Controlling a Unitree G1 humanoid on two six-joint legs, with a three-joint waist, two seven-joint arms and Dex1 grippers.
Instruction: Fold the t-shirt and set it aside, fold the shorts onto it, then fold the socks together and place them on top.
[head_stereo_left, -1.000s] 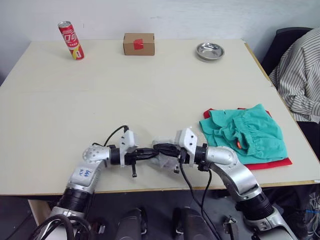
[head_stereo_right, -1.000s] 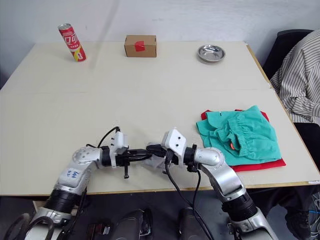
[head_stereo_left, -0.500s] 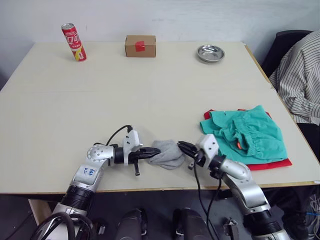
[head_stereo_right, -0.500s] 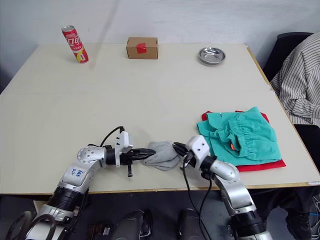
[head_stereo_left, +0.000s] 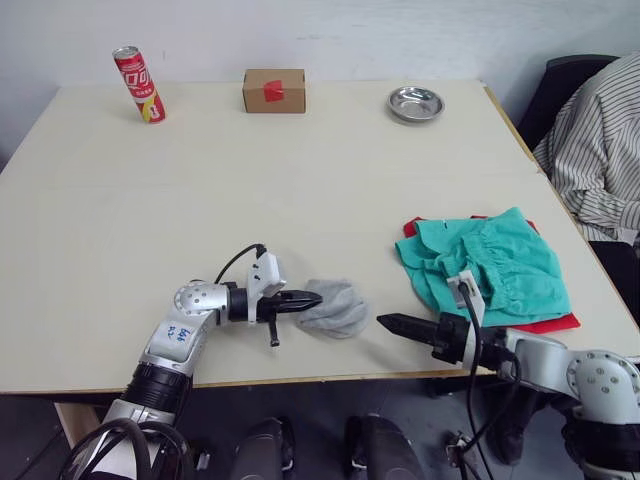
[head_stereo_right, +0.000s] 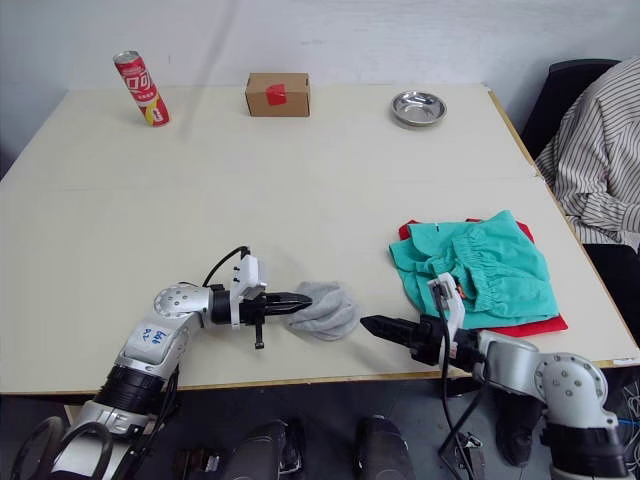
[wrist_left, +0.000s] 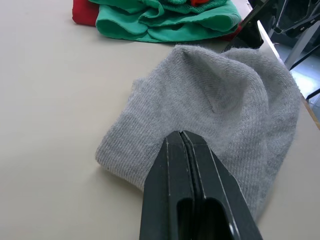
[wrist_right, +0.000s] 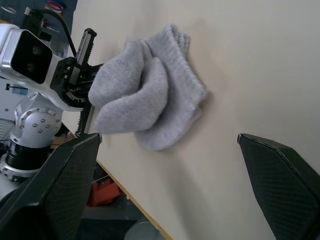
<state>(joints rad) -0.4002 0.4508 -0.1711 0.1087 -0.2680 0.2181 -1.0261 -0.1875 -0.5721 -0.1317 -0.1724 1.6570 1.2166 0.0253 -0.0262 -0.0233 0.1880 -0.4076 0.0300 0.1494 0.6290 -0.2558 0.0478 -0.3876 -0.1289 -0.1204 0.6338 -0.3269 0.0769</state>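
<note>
The left gripper (head_stereo_left: 312, 298), fingers pressed together, pinches the grey socks (head_stereo_left: 335, 308) on the table (head_stereo_left: 300, 180). The right gripper (head_stereo_left: 385, 322), fingers spread wide, lies just beside them, near the shorts (head_stereo_left: 490, 265).

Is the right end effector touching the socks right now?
Apart. The right eye view shows bare table between the right end effector and the socks.
</note>
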